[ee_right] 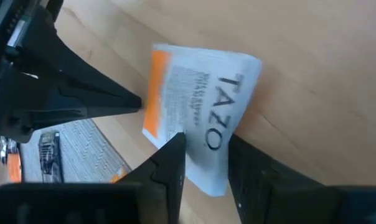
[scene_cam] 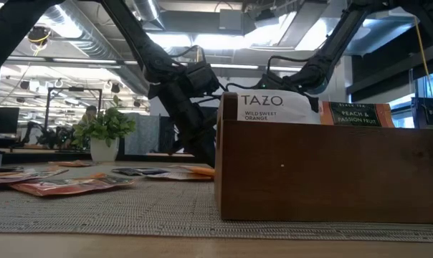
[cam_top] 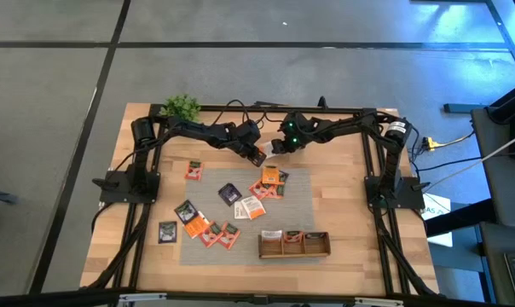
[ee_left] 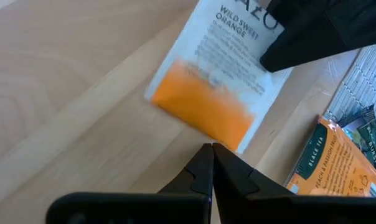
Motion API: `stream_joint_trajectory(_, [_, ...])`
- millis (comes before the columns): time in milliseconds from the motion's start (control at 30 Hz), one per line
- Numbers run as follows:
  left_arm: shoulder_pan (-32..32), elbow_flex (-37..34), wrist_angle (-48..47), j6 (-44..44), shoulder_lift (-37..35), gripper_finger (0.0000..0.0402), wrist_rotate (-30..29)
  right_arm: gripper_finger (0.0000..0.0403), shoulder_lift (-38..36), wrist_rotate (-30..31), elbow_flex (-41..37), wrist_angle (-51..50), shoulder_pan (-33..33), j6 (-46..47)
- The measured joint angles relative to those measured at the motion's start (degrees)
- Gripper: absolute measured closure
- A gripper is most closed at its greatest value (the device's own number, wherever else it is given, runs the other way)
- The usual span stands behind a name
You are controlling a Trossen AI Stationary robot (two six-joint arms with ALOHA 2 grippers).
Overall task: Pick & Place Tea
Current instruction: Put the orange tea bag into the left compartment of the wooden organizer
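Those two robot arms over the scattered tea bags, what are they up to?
They are sorting tea sachets into a wooden tray. Right now the right gripper has its fingers around the edge of a white-and-orange sachet at the far side of the table. The left gripper, shut, points at the same sachet. Other sachets lie on the grey mat.

The light wooden desk (cam_top: pixel 343 183) carries a grey woven rectangular mat (cam_top: pixel 296 209) at its middle. A long wooden three-compartment tray (cam_top: pixel 293 247) stands at the mat's near edge. A small green potted plant (cam_top: pixel 182 107) sits at the far left corner. Flat square tea sachets lie on the desk: an orange one (cam_top: pixel 193 170) partly on the mat's far left corner and a dark one (cam_top: pixel 167 231) on bare wood.
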Motion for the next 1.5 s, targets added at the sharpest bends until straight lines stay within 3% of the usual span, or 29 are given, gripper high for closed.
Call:
stream_joint_trajectory(367, [0.0, -0.1, 0.2, 0.0, 0.0, 0.0399, 0.0, 0.0212, -0.2, -0.2, 0.0, 1.3, 0.0, 0.9])
stream_joint_trajectory(533, [0.0, -0.1, 0.1, 0.0, 0.0, 0.0399, 0.1, 0.0204, -0.1, -0.1, 0.0, 3.0, 0.0, 0.4])
stream_joint_trajectory(1200, [0.0, 0.1, -1.9, 0.0, 0.0, 0.0399, 0.2, 0.0253, -0.1, 0.0, 0.0, 2.9, 0.0, -0.3])
stream_joint_trajectory(1500, [0.0, 0.1, -2.0, 0.0, 0.0, 0.0399, 0.2, 0.0309, -0.1, -0.1, 0.0, 2.8, 0.0, -1.6])
